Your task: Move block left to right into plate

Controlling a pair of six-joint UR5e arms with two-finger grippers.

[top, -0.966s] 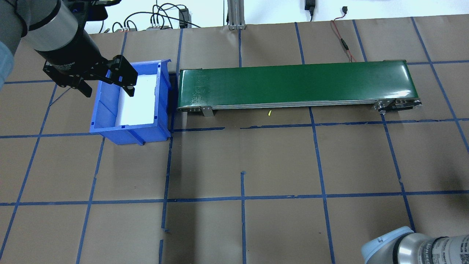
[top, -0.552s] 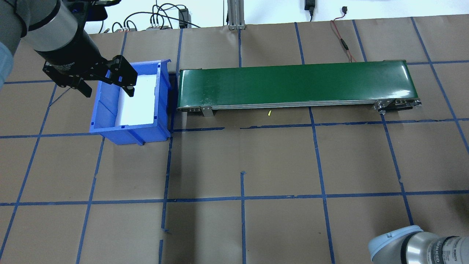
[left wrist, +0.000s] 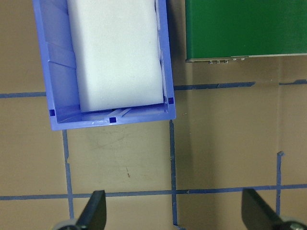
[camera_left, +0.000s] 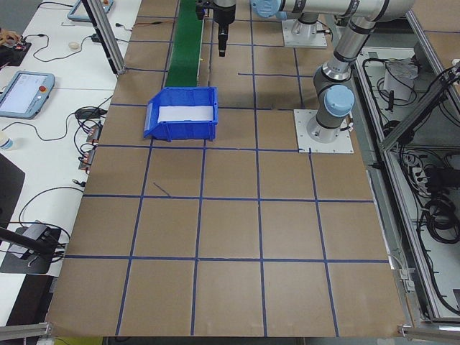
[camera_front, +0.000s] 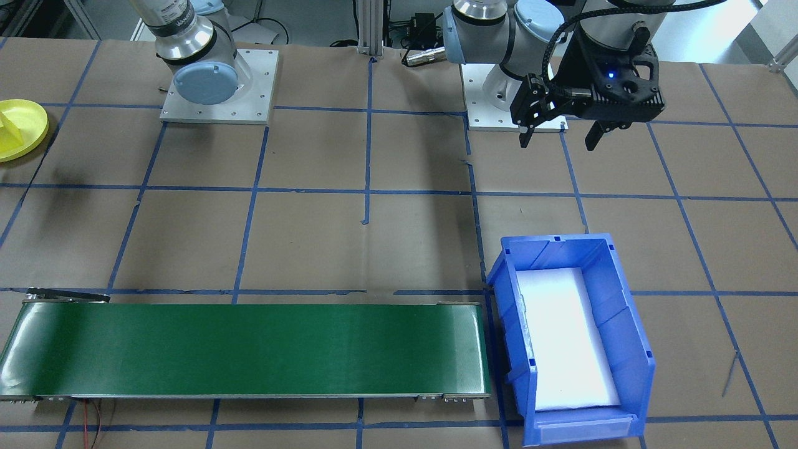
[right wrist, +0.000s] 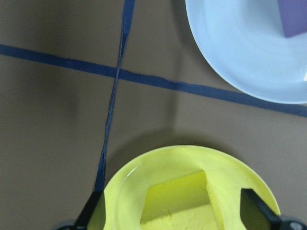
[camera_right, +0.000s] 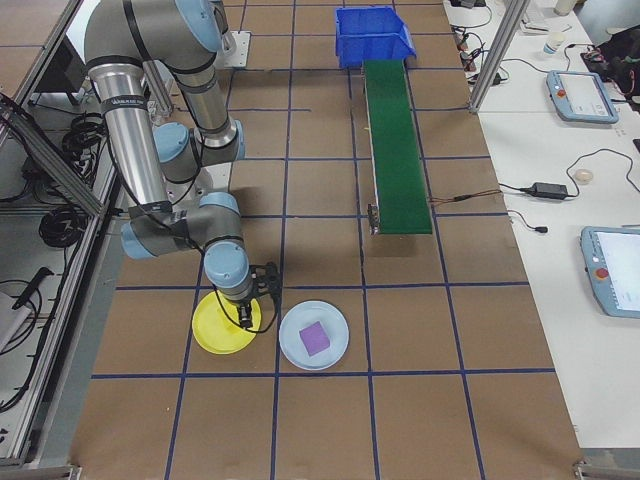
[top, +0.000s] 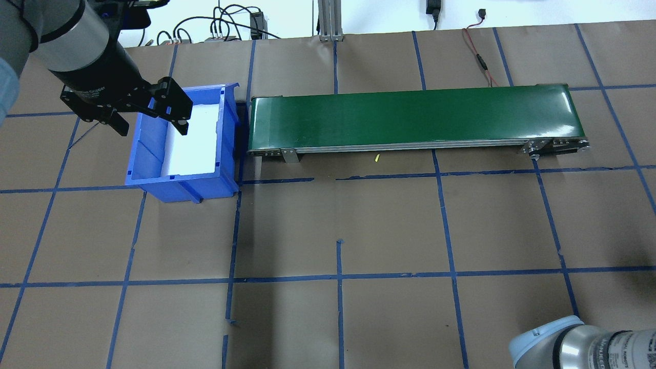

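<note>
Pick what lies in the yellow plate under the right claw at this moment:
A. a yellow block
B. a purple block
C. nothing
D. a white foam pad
A: the right wrist view shows a yellow block lying in the yellow plate between the open fingers of the right claw; the purple block lies in the pale blue plate beside it.

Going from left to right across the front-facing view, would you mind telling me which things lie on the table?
yellow plate → green conveyor belt → blue bin
</note>
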